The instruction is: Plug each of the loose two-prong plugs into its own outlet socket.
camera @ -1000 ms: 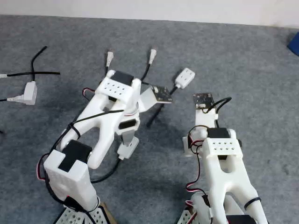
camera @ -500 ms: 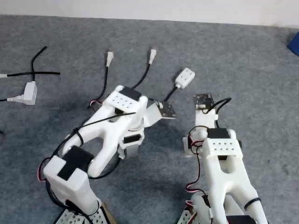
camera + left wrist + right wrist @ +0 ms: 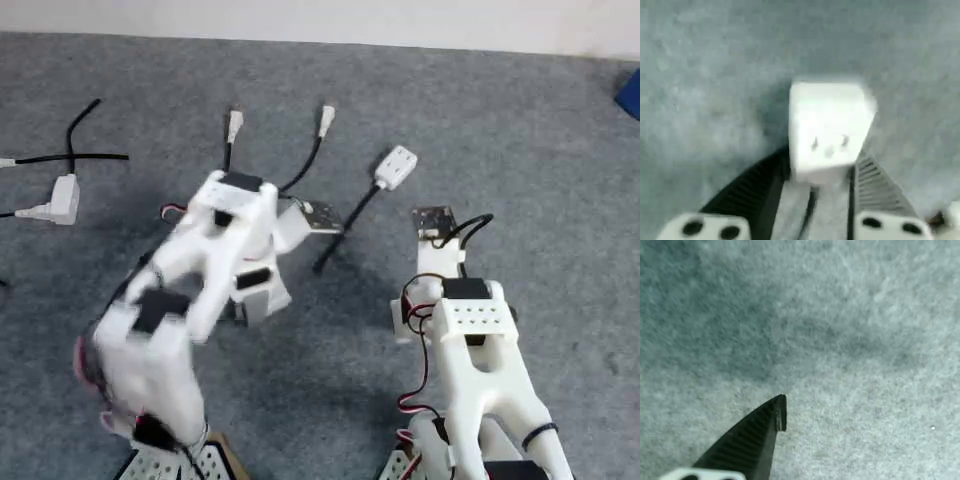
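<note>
The left arm [image 3: 190,270] has swung left since 0.5 s ago and is smeared with motion. Its wrist board [image 3: 318,216], which was then near the middle of the bench [image 3: 560,150], now sits closer to the plugs. The left gripper [image 3: 821,167] still pinches a white socket [image 3: 827,125] by its sides, with the slotted face toward the wrist camera. The socket is down at the grey bench under the arm's wrist and has shifted left with the arm. 1 plug [image 3: 234,125] and the other plug [image 3: 326,120] lie loose at the far side on black leads, where they lay before. A 2nd socket [image 3: 397,166] lies right of them and a 3rd socket [image 3: 63,198] lies near the left edge, both unmoved. The right arm [image 3: 475,340] has kept still. Its right gripper [image 3: 436,245] points at bare bench, and it is spread wide.
</note>
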Robot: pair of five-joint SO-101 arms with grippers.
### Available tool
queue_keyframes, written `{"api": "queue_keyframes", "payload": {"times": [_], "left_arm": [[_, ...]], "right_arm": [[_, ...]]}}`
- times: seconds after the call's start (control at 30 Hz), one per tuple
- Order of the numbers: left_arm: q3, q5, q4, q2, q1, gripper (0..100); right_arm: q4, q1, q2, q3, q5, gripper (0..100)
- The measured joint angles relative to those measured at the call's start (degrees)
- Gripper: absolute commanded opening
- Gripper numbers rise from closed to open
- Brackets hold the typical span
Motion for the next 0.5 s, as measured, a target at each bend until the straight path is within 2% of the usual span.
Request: {"api": "queue_keyframes", "payload": {"times": [0.13, 0.37, 0.5], "left_arm": [[-8.4, -1.5, 5.2, 5.4, -3.2, 16], [-22.6, -2.5, 13.2, 7.4, -8.4, 14], [-26.5, -2.4, 15.8, 7.4, -8.3, 14]], "right_arm": [[0.0, 0.1, 0.0, 0.0, 0.0, 56.8], [-1.2, 0.0, 0.0, 0.0, 0.0, 56.8], [-1.4, 0.0, 0.0, 0.0, 0.0, 56.8]]}}
